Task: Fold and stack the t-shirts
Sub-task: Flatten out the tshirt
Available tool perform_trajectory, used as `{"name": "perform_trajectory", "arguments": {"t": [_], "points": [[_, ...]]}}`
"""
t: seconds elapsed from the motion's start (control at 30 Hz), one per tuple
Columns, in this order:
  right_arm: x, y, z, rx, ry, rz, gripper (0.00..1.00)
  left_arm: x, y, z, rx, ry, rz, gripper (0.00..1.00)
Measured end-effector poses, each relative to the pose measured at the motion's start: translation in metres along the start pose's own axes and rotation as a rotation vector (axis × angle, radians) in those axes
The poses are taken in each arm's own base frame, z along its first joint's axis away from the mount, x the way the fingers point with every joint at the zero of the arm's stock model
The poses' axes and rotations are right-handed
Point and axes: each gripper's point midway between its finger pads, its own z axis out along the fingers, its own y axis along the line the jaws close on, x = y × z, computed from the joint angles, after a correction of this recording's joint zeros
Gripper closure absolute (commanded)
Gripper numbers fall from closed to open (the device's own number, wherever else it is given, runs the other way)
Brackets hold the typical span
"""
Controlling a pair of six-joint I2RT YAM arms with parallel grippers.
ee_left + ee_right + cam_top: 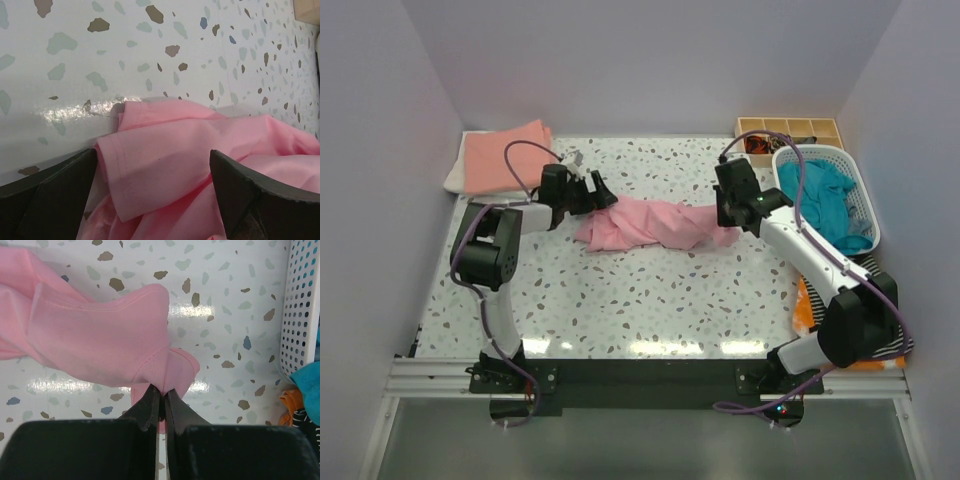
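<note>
**A:** Surface and room?

**B:** Glossy speckled table [650, 300], with plain pale walls [650, 60] on three sides. A pink t-shirt [655, 225] lies bunched mid-table.

**A:** Left of the pink t-shirt?

**B:** In the far corner, a folded salmon-orange t-shirt [505, 155] sits over a white t-shirt [453, 180]. The left end effector [600, 192] is at the pink t-shirt's left end, jaws spread wide, gripping nothing.

**A:** Right of it?

**B:** The right end effector [728, 215] is pinched tight on its right edge. Beyond that, a white basket [865, 190] holds a teal t-shirt [820, 200].

**A:** What do the wrist views add?

**B:** Left wrist: a stitched sleeve lies between the fingers [50, 195]. Right wrist: the hem fold is clamped, a detail the overhead view hides.
</note>
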Motion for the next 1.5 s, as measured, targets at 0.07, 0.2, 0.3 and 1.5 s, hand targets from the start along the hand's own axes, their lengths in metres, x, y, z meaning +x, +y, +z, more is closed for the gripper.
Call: {"name": "perform_trajectory", "arguments": {"t": [0.07,0.2,0.3,1.5], "points": [[0.001,0.000,0.001,0.001,0.004,-0.003,1.00,0.000,0.001,0.001,-0.002,0.001,0.000,0.07],[0.003,0.000,0.004,0.007,0.012,-0.010,1.00,-0.001,0.003,0.004,-0.009,-0.001,0.002,0.46],[0.003,0.000,0.004,0.008,0.012,-0.010,1.00,0.000,0.005,0.004,-0.019,0.001,-0.003,0.90],[-0.073,-0.050,-0.312,-0.408,-0.649,0.166,0.94,-0.117,-0.231,-0.465,0.096,-0.689,0.345,1.00]]}}
